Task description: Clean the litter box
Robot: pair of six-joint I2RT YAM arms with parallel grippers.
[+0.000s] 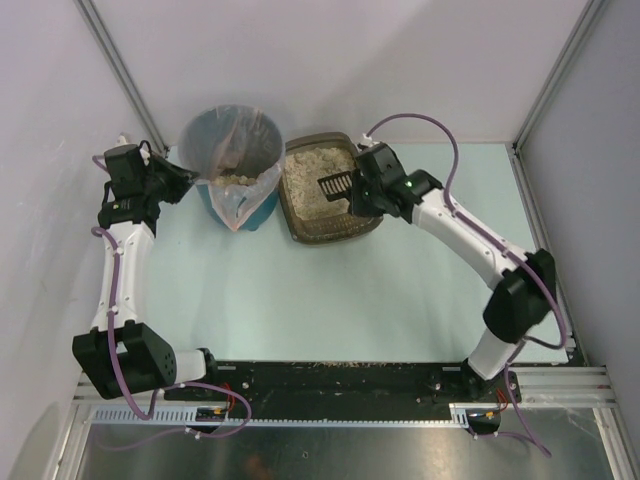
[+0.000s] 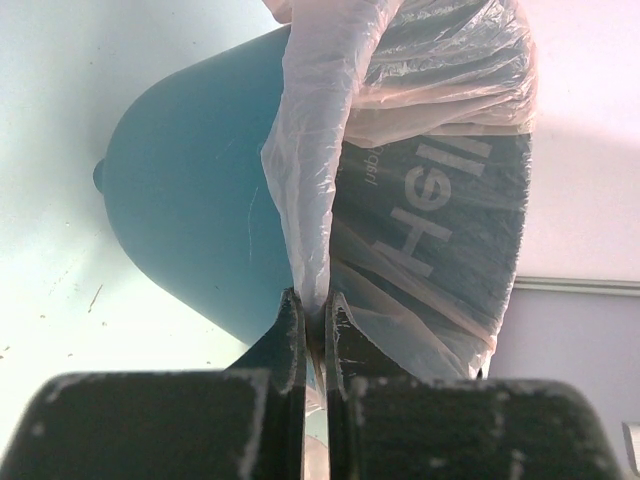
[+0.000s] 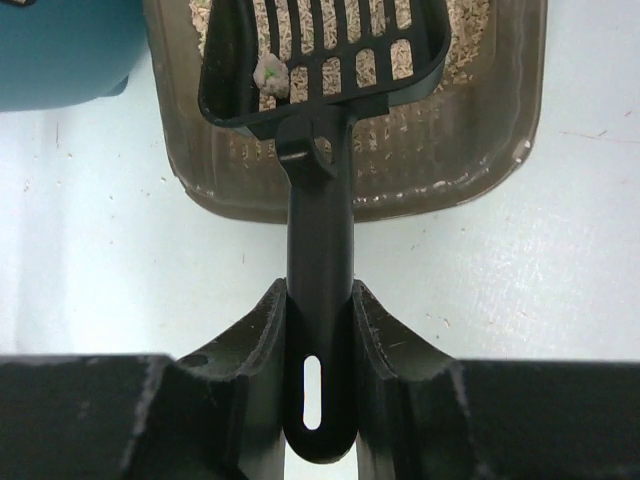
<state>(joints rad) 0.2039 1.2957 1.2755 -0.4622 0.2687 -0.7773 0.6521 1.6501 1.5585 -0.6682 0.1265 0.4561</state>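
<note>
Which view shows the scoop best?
Right wrist: the scoop fills the frame, slotted head, clump and gripped handle clear. Top view shows it small over the litter box; left wrist misses it.

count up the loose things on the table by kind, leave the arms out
litter box: 1
teal bin: 1
plastic liner: 1
scoop: 1
clump in the scoop: 1
total: 5
</note>
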